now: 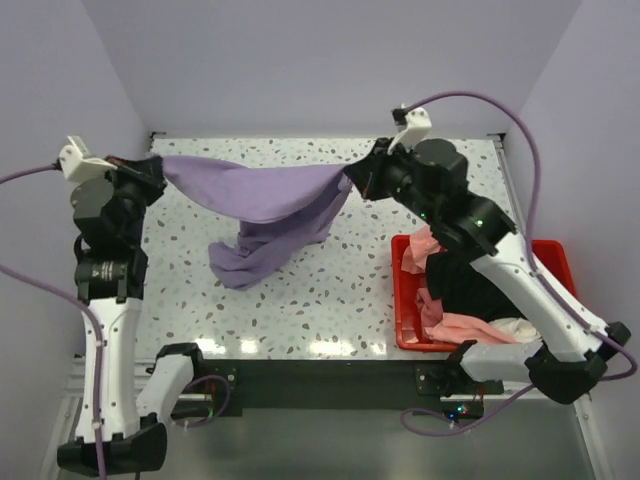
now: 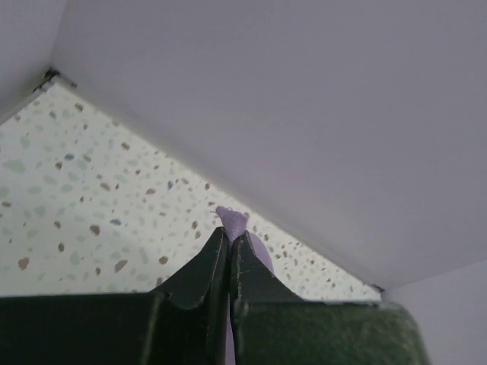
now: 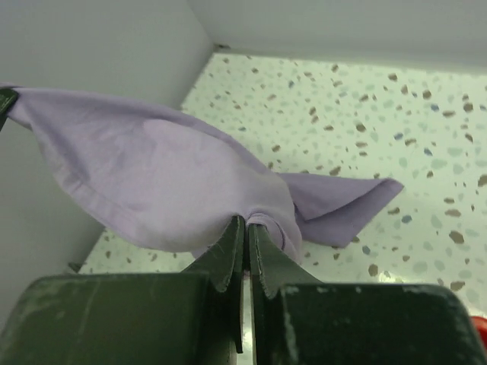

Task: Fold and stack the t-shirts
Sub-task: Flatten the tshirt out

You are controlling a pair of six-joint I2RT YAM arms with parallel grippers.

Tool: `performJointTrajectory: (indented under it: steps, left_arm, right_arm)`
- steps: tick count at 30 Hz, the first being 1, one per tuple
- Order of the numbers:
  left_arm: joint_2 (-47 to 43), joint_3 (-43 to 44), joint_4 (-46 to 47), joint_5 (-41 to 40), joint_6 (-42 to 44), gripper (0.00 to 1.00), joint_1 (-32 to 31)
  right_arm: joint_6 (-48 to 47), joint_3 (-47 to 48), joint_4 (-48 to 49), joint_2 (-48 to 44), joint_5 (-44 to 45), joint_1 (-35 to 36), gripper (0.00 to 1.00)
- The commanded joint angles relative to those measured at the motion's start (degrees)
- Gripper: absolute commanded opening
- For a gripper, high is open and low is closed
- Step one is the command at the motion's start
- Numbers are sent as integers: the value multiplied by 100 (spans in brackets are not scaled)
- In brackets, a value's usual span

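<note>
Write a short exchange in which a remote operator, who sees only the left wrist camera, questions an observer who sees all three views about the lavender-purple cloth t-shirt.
Operator: I see only a tip of the lavender-purple cloth t-shirt pinched in my left gripper. Does anything else hold it?
Observer: Yes. The right gripper is shut on the shirt's other end, so the cloth spans between the two arms.
Operator: Is the whole shirt off the table?
Observer: No. Its middle sags, and a bunched part hangs down and seems to rest on the speckled tabletop.
</note>
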Motion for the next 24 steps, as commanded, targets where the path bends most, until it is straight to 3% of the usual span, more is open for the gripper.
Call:
performJointTrajectory:
  steps: [1,9,15,20,24]
  left_arm:
    - [-344,1238,-320,120,55,0,15]
    - [-415,3776,-610,348,634,0,15]
    - [-283,4903,-628,875,846,0,15]
    - [-29,5125,-514,832,908,0,15]
    - [226,4819,-383,911,890,0,15]
  right_arm:
    - [-349,801,-172,-388,-589,4,0]
    - [-482,2857,-911,-520,-1757,12,0]
    - [-315,3200,-647,-881,-2304,4,0]
    - [-446,3781,-744,-627,-2243,12,0]
    - [-710,3800,-806,-337,-1578,4,0]
